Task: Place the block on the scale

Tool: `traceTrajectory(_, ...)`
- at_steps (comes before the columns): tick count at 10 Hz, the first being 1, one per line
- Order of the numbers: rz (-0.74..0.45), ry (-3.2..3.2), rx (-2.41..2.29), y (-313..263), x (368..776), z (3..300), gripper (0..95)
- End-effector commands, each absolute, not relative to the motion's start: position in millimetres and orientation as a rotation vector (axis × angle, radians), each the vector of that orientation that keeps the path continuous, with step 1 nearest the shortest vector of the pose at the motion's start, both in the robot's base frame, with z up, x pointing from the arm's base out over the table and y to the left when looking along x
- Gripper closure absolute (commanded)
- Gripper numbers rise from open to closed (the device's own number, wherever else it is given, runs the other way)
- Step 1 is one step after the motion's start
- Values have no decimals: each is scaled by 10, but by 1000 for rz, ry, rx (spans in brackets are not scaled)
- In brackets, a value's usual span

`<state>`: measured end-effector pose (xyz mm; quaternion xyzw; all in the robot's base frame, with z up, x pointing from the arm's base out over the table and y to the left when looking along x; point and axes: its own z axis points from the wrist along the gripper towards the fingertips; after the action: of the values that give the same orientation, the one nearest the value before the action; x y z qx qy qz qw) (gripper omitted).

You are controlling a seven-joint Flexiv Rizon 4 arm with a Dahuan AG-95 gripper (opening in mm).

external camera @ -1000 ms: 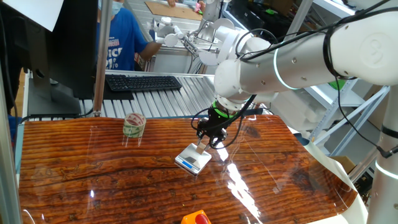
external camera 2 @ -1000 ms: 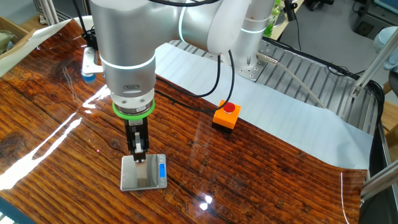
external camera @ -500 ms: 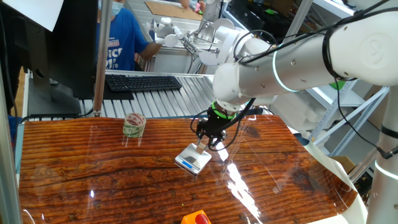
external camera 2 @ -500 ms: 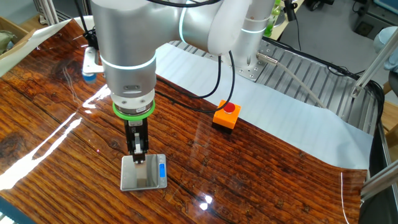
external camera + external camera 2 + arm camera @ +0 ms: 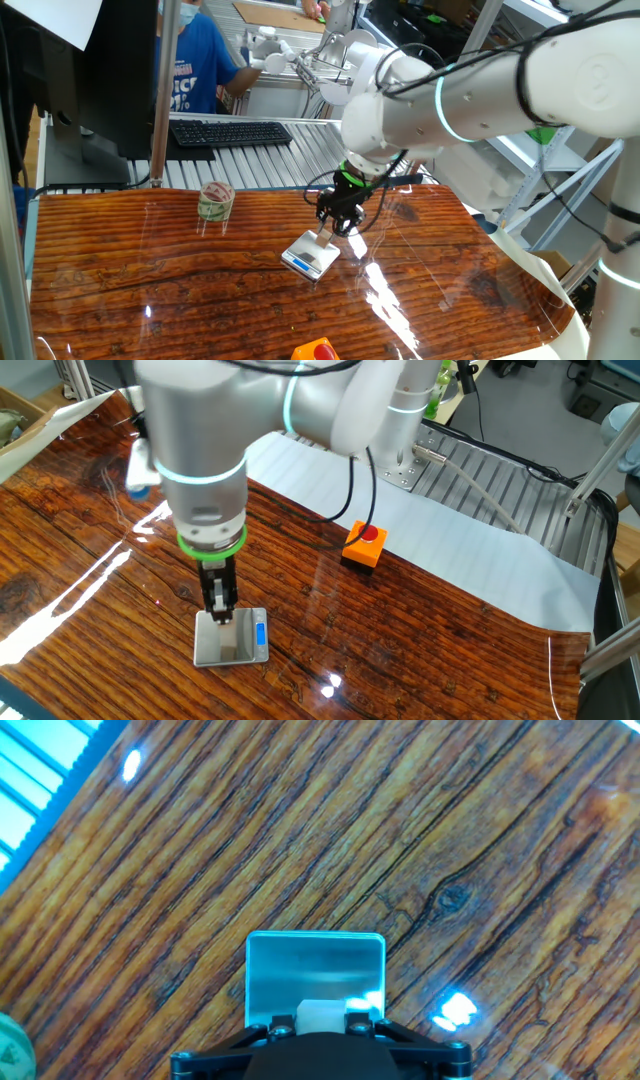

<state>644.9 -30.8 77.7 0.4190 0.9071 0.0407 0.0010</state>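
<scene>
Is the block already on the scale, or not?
Not yet: the block is held just above the scale platform, between the pincer fingers.

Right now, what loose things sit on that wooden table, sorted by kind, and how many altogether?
Scale: 1
Wooden block: 1, held above the scale between the gripper fingers
Tape roll: 1
Orange box with red button: 1
Total: 4

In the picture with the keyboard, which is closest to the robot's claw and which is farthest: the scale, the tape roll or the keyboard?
From the gripper:
1. The scale, right under the fingers, with the block held above it.
2. The tape roll, off to the image left on the table.
3. The keyboard, behind the table's far edge.
</scene>
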Motion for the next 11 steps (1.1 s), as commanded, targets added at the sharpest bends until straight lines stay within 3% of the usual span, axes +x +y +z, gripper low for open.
traceTrajectory(1, 169, 2885, 1195, -303, 6426, 787, 950)
traceTrajectory(11, 139, 2705, 1494, -204, 6655, 840, 950)
